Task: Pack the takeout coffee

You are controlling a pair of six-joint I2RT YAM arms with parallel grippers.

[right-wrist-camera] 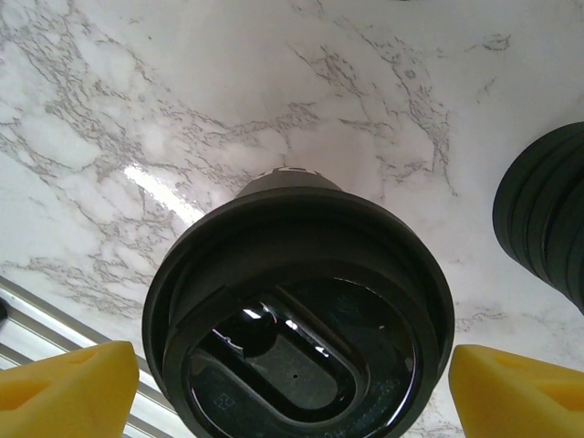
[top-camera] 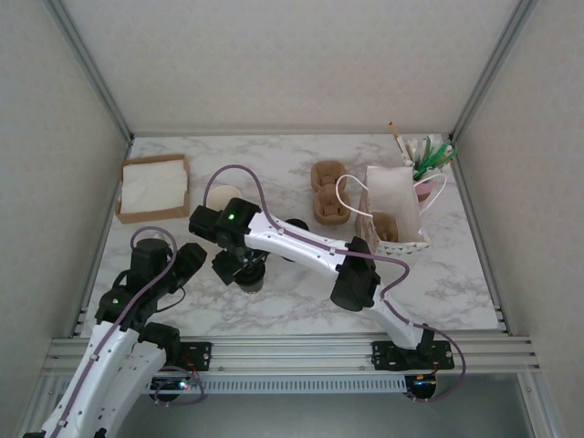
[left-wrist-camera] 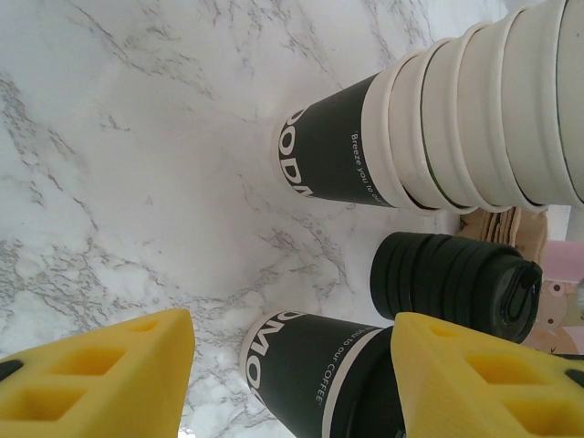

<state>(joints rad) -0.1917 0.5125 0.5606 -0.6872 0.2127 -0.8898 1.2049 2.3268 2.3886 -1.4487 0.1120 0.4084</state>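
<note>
The takeout coffee (right-wrist-camera: pixel 301 315), a dark-bottomed paper cup with a round black lid, stands on the marble table (top-camera: pixel 301 306) left of the middle. My right gripper (right-wrist-camera: pixel 292 394) hangs open right above it, one yellow fingertip (right-wrist-camera: pixel 64 388) on each side of the lid and neither touching. In the top view that gripper (top-camera: pixel 239 266) covers most of the cup (top-camera: pixel 255 281). My left gripper (left-wrist-camera: pixel 292 388) is open too, low and just left of the cup (left-wrist-camera: pixel 310 365), which shows ahead between its yellow pads (left-wrist-camera: pixel 100 374). The left gripper (top-camera: pixel 187 260) holds nothing.
A tall stack of lidless cream cups (left-wrist-camera: pixel 456 119) and a stack of black lids (left-wrist-camera: pixel 456 283) stand just behind the coffee. A white paper bag (top-camera: pixel 394 212) with handles stands at the right, brown cup carriers (top-camera: pixel 328 192) beside it. A napkin box (top-camera: pixel 153 187) sits at the back left.
</note>
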